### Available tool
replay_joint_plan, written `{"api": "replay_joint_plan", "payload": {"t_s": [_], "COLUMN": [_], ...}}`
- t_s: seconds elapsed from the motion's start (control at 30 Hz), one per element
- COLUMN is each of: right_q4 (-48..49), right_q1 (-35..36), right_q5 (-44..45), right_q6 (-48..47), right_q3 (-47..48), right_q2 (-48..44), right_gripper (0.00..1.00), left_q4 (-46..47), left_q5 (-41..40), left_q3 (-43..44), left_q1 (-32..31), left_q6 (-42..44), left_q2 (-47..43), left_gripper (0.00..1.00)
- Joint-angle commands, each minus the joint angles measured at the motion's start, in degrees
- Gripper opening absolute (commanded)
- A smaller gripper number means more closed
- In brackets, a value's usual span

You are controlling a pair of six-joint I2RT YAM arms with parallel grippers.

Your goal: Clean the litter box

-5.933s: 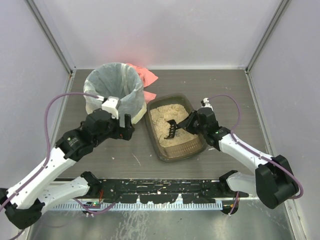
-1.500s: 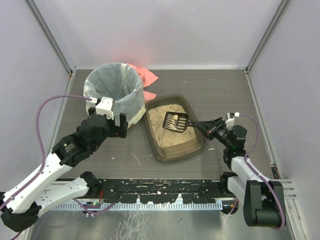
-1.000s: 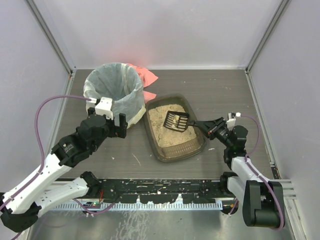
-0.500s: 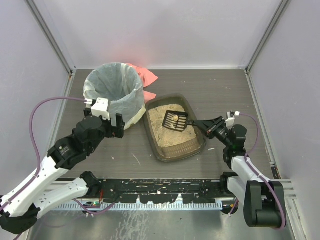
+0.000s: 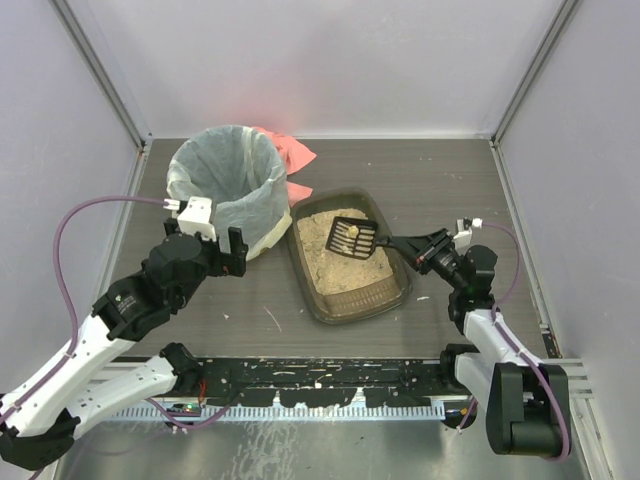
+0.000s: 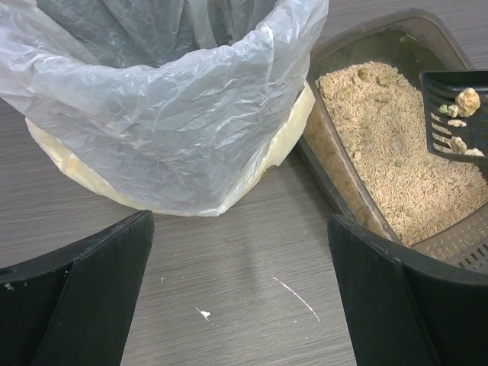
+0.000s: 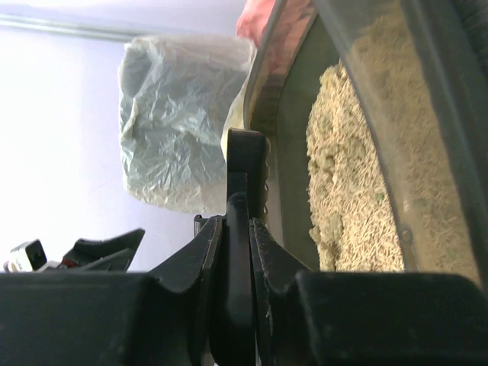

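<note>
The litter box [image 5: 385, 298], a dark brown tray of tan litter, sits mid-table; it also shows in the left wrist view [image 6: 333, 164] and the right wrist view [image 7: 366, 152]. My right gripper [image 5: 416, 246] is shut on the handle of a black slotted scoop [image 5: 352, 235], held level above the litter with pale clumps in it. The scoop also shows in the left wrist view [image 6: 450, 103], and its handle in the right wrist view [image 7: 238, 252]. My left gripper [image 5: 236, 258] is open and empty over the table, in front of the bin [image 5: 225, 180] and left of the box.
The round bin lined with a white bag [image 6: 164, 114] stands left of the litter box, touching its far corner. A pink cloth [image 5: 290, 150] lies behind the bin. Grey walls close the table on three sides.
The right gripper lifted the scoop out of the litter with clumps in it and has edged it slightly toward the far side. The left arm drew back a little from the bin.
</note>
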Motion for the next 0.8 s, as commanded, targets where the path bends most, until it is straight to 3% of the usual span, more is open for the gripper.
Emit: {"api": "replay_joint_plan", "payload": {"t_s": [0.0, 0.2, 0.3, 0.47, 0.6, 0.77], "right_q4": [0.14, 0.41, 1.22, -0.49, -1.97, -11.50], "right_q1": [-0.60, -2.32, 0.91, -2.41, -2.18, -1.09], "right_q5": [-0.35, 0.32, -1.98, -0.85, 0.15, 4.01], "right_q6": [-1.68, 0.02, -1.68, -0.66, 0.12, -2.46], "right_q3": [3.27, 2.23, 4.72, 4.19, 7.70, 16.71], "right_q2": [-0.82, -0.87, 1.11, -0.68, -1.61, -2.59], "right_gripper": [0.01, 0.01, 0.01, 0.01, 0.01, 0.01], "left_q4": [0.36, -0.27, -0.27, -1.00, -1.52, -1.94], "left_q5": [-1.62, -1.15, -1.99, -2.40, -5.61, -8.94], "left_q3": [-0.32, -0.41, -1.04, -1.01, -1.53, -2.12], "left_q1": [0.16, 0.16, 0.13, 0.16, 0.11, 0.17], "left_q6": [-1.64, -2.33, -2.67, -3.36, -4.31, -6.09], "left_q2": [-1.49, -1.69, -2.62, -3.11, -4.83, -6.85], "left_gripper": [0.98, 0.98, 0.98, 0.98, 0.98, 0.98]}}
